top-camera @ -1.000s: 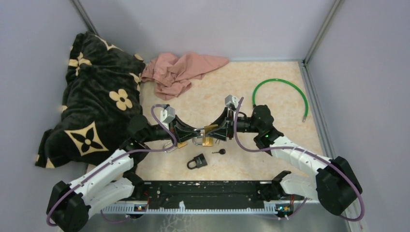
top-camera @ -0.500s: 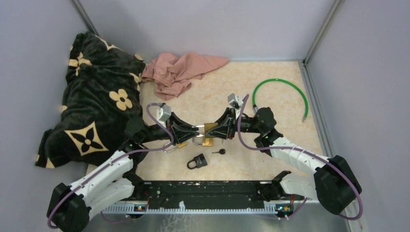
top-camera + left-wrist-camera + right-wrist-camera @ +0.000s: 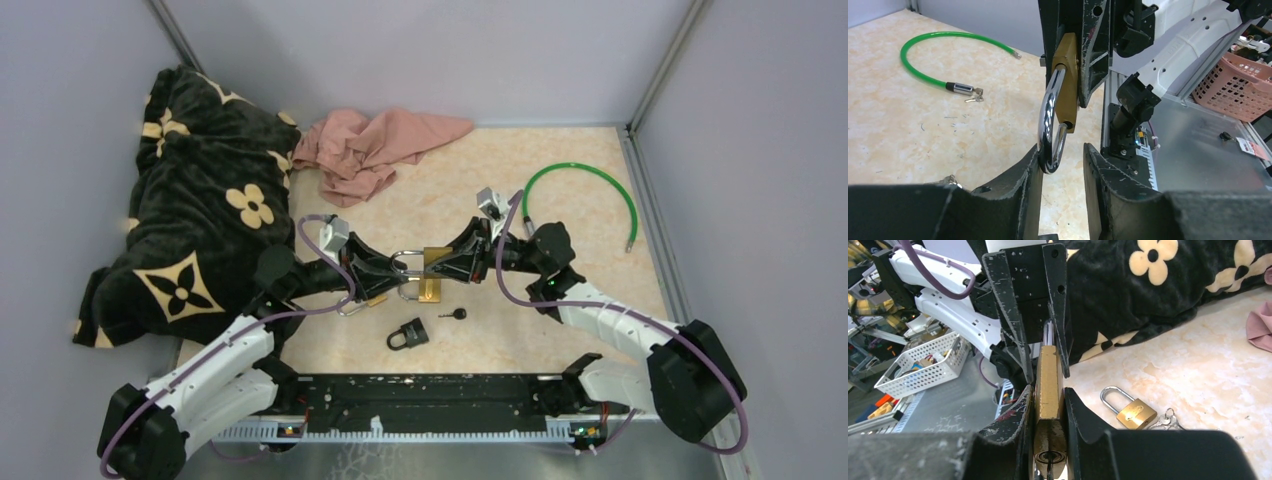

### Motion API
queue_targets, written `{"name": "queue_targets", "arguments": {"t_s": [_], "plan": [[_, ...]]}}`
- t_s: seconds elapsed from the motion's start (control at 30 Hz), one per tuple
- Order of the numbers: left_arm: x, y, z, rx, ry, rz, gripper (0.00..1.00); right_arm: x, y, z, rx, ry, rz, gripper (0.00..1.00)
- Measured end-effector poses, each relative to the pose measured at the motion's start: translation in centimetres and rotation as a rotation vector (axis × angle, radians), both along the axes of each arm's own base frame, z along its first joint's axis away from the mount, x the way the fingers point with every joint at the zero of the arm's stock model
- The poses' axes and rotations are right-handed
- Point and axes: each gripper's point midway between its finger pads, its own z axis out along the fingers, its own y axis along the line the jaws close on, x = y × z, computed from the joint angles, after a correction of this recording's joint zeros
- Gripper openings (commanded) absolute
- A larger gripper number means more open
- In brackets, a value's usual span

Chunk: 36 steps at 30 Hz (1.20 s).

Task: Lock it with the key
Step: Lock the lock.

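Observation:
My right gripper [image 3: 447,262] is shut on the body of a brass padlock [image 3: 437,259] and holds it above the table. In the right wrist view the body [image 3: 1049,375] is clamped between my fingers, keyhole end toward the camera; I cannot tell whether a key is in it. Its chrome shackle [image 3: 1049,125] is closed, both ends in the body. My left gripper [image 3: 397,270] is open, and its jaws stand around the shackle's bend [image 3: 1060,150]. The bend touches one finger [image 3: 1030,167]. A black key [image 3: 455,314] lies on the table.
A second brass padlock [image 3: 430,293] lies under the grippers, and a black padlock [image 3: 408,335] is nearer the bases. A small brass padlock [image 3: 1134,413] lies next to keys [image 3: 1165,420]. A green cable lock [image 3: 590,178], pink cloth [image 3: 370,145] and dark flowered blanket [image 3: 200,220] lie around.
Both grippers have barely moved. The shackle now shows between them, and my left gripper's jaws now stand around it.

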Motion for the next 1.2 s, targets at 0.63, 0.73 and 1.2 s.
{"name": "queue_targets", "arguments": {"t_s": [0.63,0.73,1.2], "plan": [[0.6,-0.3,-0.1,-0.015,0.048,0.002,0.00,0.1,0.2,-0.7,-0.015,-0.044,0.024,0.00],[0.9,-0.6,-0.2,-0.020,0.056,0.016,0.00,0.6,0.2,-0.8,-0.004,-0.063,0.028,0.00],[3.5,-2.5,1.1,-0.126,0.062,0.171,0.00,2.9,0.1,1.9,0.087,-0.150,-0.055,0.00]]}}
